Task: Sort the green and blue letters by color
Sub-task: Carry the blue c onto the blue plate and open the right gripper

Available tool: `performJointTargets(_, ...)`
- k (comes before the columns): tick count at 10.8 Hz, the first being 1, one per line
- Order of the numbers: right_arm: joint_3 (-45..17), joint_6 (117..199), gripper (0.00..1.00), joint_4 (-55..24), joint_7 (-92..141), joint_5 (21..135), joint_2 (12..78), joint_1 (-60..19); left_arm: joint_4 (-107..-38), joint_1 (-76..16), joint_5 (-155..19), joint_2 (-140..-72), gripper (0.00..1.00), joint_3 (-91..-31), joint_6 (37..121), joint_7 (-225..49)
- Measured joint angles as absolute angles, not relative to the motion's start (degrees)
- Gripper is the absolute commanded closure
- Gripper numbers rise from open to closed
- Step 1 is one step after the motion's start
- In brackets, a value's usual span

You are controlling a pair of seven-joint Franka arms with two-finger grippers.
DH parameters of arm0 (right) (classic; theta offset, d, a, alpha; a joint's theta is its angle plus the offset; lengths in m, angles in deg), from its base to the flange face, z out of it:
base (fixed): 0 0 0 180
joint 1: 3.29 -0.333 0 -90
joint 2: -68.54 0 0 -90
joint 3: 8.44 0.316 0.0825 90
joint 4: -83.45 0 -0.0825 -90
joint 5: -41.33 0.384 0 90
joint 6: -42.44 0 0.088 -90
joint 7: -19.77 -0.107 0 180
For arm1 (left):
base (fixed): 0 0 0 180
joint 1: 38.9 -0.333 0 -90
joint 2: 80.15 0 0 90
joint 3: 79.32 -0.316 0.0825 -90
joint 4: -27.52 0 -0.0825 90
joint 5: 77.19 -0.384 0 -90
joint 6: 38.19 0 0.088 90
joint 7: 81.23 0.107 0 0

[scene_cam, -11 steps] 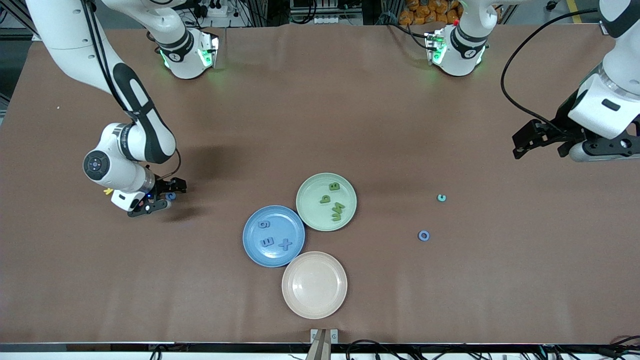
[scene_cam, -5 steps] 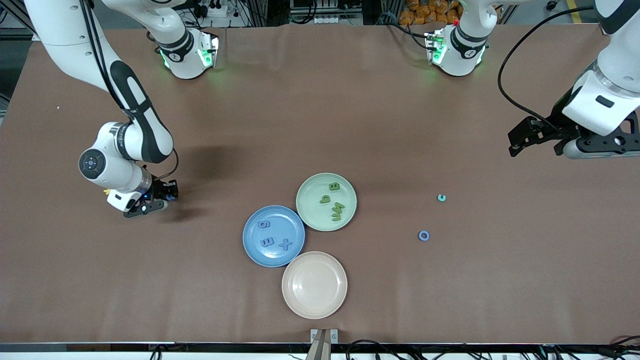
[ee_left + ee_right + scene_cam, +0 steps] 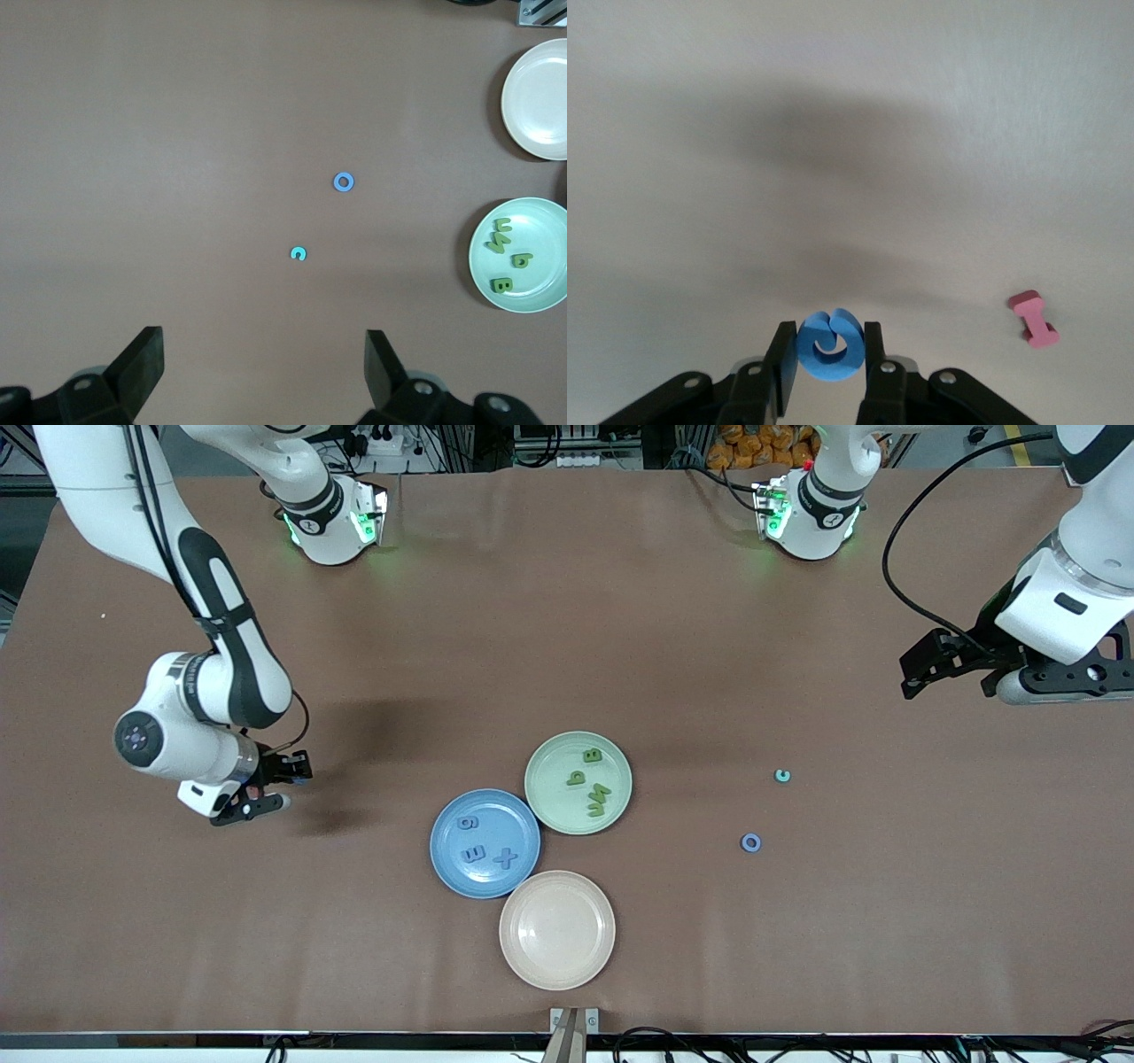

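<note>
My right gripper [image 3: 297,774] is shut on a blue curled letter [image 3: 830,345] and holds it a little above the bare table at the right arm's end. My left gripper [image 3: 917,675] is open and empty, high over the left arm's end; its fingers frame bare table in the left wrist view [image 3: 264,363]. A blue O [image 3: 751,842] lies loose on the table and also shows in the left wrist view [image 3: 344,181]. A blue plate [image 3: 512,818] holds three blue letters. A green plate [image 3: 549,795] holds four green letters [image 3: 598,801].
A teal c [image 3: 782,776] lies farther from the front camera than the blue O. An empty cream plate [image 3: 557,930] touches the blue plate on the side nearer the camera. A pink letter I [image 3: 1034,318] lies on the table near my right gripper.
My right gripper has risen and drifted toward the right arm's end of the table with the blue letter in it. My left gripper has shifted slightly.
</note>
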State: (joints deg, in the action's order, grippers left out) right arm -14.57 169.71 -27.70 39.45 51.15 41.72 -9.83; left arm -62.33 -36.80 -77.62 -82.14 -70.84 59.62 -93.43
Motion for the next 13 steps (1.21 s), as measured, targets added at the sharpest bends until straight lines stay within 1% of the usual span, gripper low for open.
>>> performJointTargets(1, -14.2, 164.59, 1.0, -22.62, 36.21, 51.38, 41.2, -10.55, -62.01, -36.8, -77.62, -82.1, 0.0, -70.83, 58.82, -93.43)
performJointTargets(2, -13.8, 162.55, 1.0, -18.83, 32.59, 53.19, 40.18, -12.24, -61.67, -36.8, -77.62, -82.04, 0.0, -70.89, 57.97, -93.43)
performJointTargets(5, -13.37, 162.66, 1.0, -10.43, 23.17, 62.58, 34.33, -20.55, -61.28, -37.26, -77.62, -81.82, 0.0, -71.31, 56.06, -93.42)
performJointTargets(8, -13.32, 164.6, 1.0, -4.08, 16.64, 72.62, 29.77, -25.54, -61.2, -37.64, -77.62, -81.79, 0.0, -71.76, 54.84, -91.52)
performJointTargets(9, -13.32, 165.99, 0.34, -2.66, 14.3, 74.93, 28.84, -26.29, -61.19, -37.7, -77.62, -81.79, 0.0, -71.88, 54.5, -91.26)
performJointTargets(10, -13.32, 167.26, 0.0, -1.62, 12.37, 76.3, 28.2, -26.71, -61.18, -37.7, -77.62, -81.79, 0.0, -71.9, 54.33, -91.25)
performJointTargets(13, -13.43, 167.99, 0.0, -0.7, 10.71, 77.3, 27.13, -26.85, -61.16, -37.66, -77.62, -81.79, 0.0, -71.88, 54.24, -91.21)
